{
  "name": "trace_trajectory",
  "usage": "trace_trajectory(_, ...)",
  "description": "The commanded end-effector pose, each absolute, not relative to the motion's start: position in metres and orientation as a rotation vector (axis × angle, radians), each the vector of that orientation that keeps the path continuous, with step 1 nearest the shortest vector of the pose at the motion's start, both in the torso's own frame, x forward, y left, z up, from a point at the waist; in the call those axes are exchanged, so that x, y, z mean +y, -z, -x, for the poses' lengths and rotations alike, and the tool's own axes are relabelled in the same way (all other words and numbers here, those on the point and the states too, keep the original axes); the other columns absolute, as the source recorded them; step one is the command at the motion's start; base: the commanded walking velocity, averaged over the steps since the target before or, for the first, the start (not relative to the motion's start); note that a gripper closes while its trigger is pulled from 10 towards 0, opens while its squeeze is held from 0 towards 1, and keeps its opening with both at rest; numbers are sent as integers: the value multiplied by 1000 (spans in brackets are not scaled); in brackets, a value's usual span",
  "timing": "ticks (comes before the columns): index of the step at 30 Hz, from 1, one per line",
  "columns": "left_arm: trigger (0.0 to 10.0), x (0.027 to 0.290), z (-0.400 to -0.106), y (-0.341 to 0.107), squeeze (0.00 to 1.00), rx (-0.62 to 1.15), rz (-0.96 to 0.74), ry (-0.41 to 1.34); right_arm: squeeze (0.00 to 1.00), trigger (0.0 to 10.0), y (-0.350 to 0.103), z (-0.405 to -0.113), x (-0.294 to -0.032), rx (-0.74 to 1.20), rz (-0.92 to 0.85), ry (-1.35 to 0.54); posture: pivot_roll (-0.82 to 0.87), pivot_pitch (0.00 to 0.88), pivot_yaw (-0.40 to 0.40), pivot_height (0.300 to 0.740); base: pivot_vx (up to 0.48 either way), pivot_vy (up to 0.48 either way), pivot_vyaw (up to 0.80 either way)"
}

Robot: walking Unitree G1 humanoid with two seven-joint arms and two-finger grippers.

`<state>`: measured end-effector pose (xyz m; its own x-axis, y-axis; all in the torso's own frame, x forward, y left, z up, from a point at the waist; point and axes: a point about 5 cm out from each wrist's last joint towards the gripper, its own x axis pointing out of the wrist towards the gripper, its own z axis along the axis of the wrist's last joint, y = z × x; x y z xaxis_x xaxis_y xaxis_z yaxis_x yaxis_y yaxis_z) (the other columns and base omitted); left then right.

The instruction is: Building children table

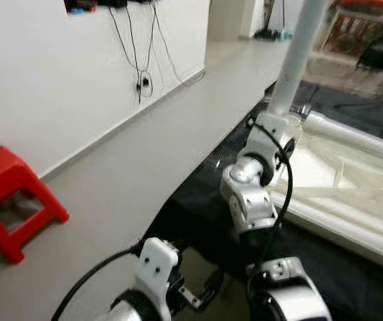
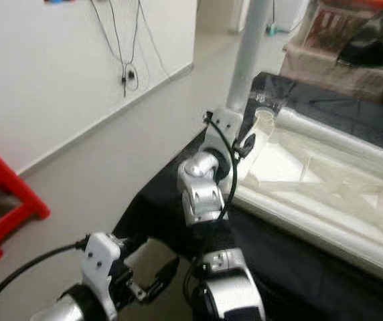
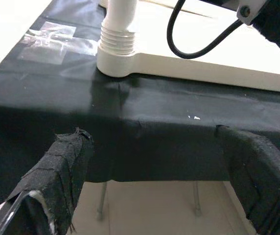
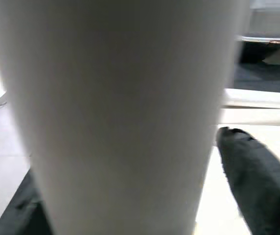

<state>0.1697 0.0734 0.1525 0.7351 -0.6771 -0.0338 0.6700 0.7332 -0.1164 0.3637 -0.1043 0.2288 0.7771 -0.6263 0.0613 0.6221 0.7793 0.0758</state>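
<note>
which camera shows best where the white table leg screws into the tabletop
The left wrist view: the white leg's ribbed base meets the tabletop in sharp focus. Both eye views hide that joint behind the right arm; the right wrist view shows blurred shaft.

A smooth white plastic table leg stands over matt black cloth, and the stool is glossy red plastic.
</note>
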Motion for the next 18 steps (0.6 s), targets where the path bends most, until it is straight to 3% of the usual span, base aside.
trace_trajectory(1,10000,74,-168,-147,0,101,93,742,1000,10000,-219,-360,-85,-25,-107,640,234,113,-30,740,0,0,0)
trace_trajectory(11,10000,75,-169,-147,0,102,93,734,1000,10000,-221,-360,-85,-40,-116,641,233,121,-25,740,0,0,0)
trace_trajectory(12,10000,75,-169,-147,0,102,93,734,0,9843,-221,-360,-85,-39,-121,641,233,122,-26,740,0,0,0)
trace_trajectory(18,10000,75,-169,-146,0,102,93,732,0,10000,-222,-361,-85,-43,-123,634,233,125,-27,740,0,0,0)
